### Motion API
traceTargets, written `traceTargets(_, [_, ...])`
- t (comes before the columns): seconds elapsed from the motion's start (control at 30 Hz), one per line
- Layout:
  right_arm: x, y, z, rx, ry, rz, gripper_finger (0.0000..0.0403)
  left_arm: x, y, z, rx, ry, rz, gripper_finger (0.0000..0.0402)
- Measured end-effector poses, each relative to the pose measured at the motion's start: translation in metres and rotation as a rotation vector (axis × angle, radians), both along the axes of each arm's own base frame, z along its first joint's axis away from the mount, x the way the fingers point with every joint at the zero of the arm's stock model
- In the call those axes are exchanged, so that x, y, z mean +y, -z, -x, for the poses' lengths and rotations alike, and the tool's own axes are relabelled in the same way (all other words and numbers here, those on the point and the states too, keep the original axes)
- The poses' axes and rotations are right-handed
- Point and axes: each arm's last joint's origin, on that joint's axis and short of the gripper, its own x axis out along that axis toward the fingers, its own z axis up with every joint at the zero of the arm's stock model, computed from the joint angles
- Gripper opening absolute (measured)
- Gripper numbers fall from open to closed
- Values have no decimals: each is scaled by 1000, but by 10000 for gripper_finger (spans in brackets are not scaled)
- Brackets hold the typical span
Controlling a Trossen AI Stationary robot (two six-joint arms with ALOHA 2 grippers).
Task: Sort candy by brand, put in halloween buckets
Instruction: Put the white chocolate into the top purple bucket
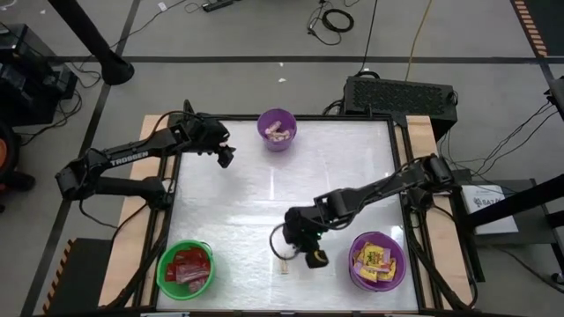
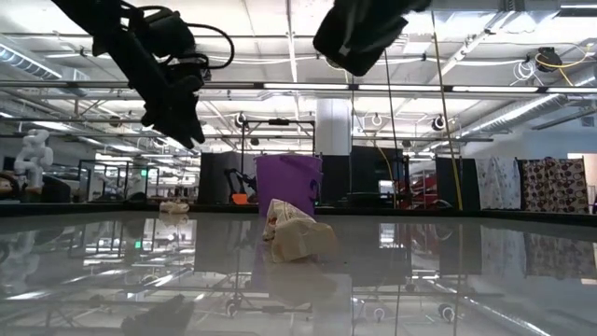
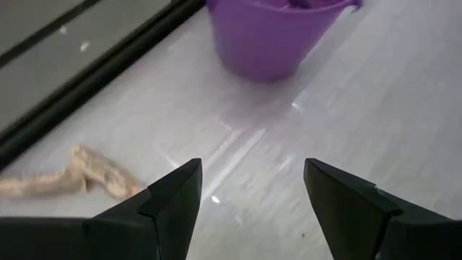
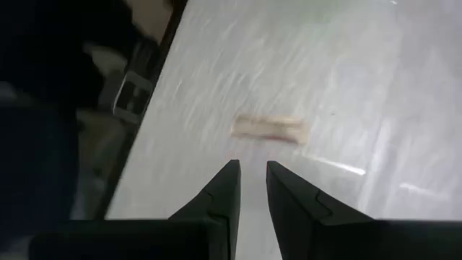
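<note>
Tan candy on glossy white table

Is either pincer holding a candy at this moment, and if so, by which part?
Nothing is held. The left pincer is open and empty near the purple bucket; the right pincer is nearly closed on nothing above a tan candy.

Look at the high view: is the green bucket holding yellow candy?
No, the green bucket holds only red packets.

Robotics lab: open ceiling trusses, floor cables, curtained bays.
</note>
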Motion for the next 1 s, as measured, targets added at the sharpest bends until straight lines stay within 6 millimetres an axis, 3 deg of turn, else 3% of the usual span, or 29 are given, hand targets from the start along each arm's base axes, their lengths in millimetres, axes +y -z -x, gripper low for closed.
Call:
traceTargets(0.23, [8, 13, 6, -84, -232, 119, 61, 0, 3, 4, 24, -129, 40, 251])
traceTargets(0.43, [9, 12, 0, -166, -179, 138, 61, 5, 15, 8, 123, -291, 74, 251])
traceTargets(0.63, [9, 8, -5, -233, -160, 140, 61, 27, 35, 3, 145, -464, 110, 251])
traceTargets(0.8, [9, 9, -4, -210, -154, 139, 61, 45, 61, -7, 121, -490, 238, 251])
traceTargets(1.0, [10, 11, 0, -160, -143, 131, 61, 60, 76, -6, 157, -623, 195, 251])
